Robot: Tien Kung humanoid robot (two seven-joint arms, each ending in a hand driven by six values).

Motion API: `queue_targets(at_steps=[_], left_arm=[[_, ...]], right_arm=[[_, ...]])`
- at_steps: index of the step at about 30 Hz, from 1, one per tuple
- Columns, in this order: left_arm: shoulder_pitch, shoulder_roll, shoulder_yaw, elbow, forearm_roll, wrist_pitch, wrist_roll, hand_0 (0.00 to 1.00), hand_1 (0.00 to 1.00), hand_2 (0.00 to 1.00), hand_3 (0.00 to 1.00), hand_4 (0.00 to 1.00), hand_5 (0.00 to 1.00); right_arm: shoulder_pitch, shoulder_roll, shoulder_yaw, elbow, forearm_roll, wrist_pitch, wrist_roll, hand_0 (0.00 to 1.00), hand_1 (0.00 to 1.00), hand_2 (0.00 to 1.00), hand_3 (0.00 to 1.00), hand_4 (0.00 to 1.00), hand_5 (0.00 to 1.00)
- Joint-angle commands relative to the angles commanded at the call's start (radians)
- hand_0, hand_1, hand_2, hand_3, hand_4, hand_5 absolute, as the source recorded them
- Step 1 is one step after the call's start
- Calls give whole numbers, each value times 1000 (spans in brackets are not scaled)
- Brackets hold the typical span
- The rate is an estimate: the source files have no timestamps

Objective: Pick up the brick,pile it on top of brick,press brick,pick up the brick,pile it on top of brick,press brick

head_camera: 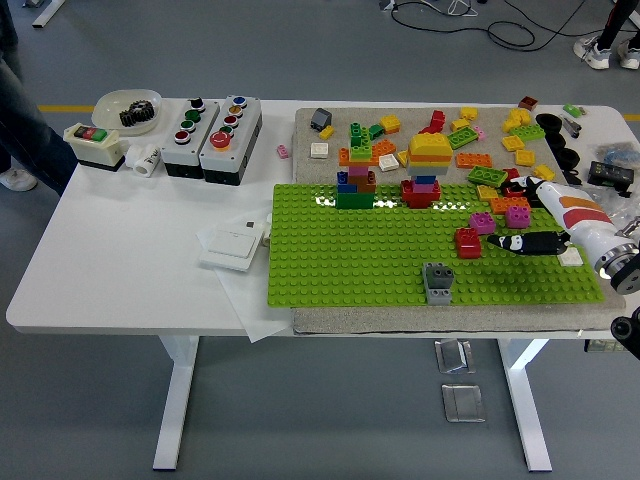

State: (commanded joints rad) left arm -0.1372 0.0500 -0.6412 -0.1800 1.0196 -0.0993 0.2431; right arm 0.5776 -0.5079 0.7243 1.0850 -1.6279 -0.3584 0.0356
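The right hand (522,242), black-fingered on a white and orange forearm, is seen low over the flat green studded baseplate (380,255) near its right edge, fingers stretched leftward and holding nothing. A red plastic brick (467,242) stands on the baseplate just beside the fingertips. A grey plastic brick (438,282) sits near the baseplate's front edge.

Even, bright overhead light over a sharp head view: white glare spots on the far edge of the green baseplate (400,250), soft short shadows beside the bricks and under the surface (120,270), slight softening toward the right edge, no motion blur.
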Motion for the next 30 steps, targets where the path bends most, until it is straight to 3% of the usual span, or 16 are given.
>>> queue_targets(at_steps=[3,10,23,24,30], left_arm=[[1,0,-1,0,1,0,1,788,713,606,540,536,551],[-3,2,14,0,-9,-2,-1,785,716,607,540,536,551],[-9,6,29,0,-36,-1,-3,786,713,608,541,536,550],[-10,6,31,0,-39,-1,-4,787,713,607,542,536,550],[-12,7,45,0,-52,-1,-6,785,711,608,541,537,551]], right_arm=[[3,2,-5,11,-22,1,-9,616,638,694,636,943,358],[57,3,-64,-22,-163,64,22,640,647,691,603,918,342],[165,58,-137,-227,-171,97,14,683,674,720,632,901,337],[173,65,-140,-249,-166,103,9,699,692,739,713,906,354],[208,93,-151,-328,-150,120,-8,705,696,749,747,903,359]])
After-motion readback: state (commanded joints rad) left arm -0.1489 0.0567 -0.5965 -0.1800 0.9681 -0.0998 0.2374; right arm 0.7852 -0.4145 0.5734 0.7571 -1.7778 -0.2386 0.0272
